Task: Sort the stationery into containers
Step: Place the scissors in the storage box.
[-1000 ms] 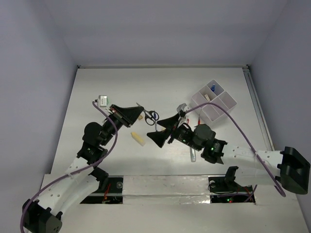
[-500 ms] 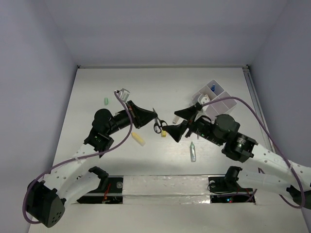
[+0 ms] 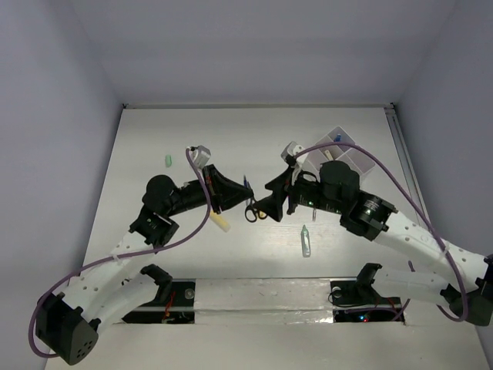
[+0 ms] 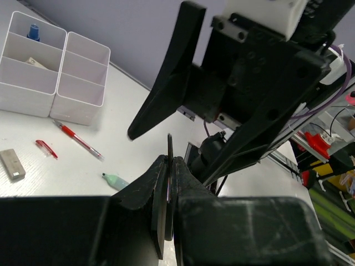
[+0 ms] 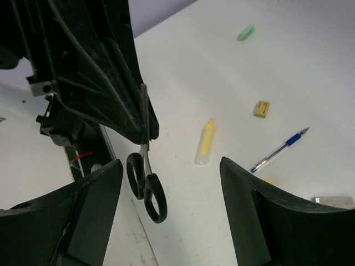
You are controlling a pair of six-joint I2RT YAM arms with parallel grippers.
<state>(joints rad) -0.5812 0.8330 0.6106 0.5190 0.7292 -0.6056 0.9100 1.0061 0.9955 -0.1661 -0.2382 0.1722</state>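
Observation:
My left gripper is shut on the blades of the black-handled scissors and holds them above the table, handles hanging down. In the left wrist view the fingertips pinch the thin blade. My right gripper is open and empty, facing the scissors. In the right wrist view the scissors hang between its spread fingers. The white divided tray stands at the back right, partly hidden by the right arm, and shows in the left wrist view with a blue item in it.
On the table lie a yellow stick, a blue pen, a yellow eraser, a green eraser, a green marker, a red pen and a grey eraser.
My left gripper stayed closed on the scissors and carried them right. My right arm rose a little, its open gripper now facing the scissors.

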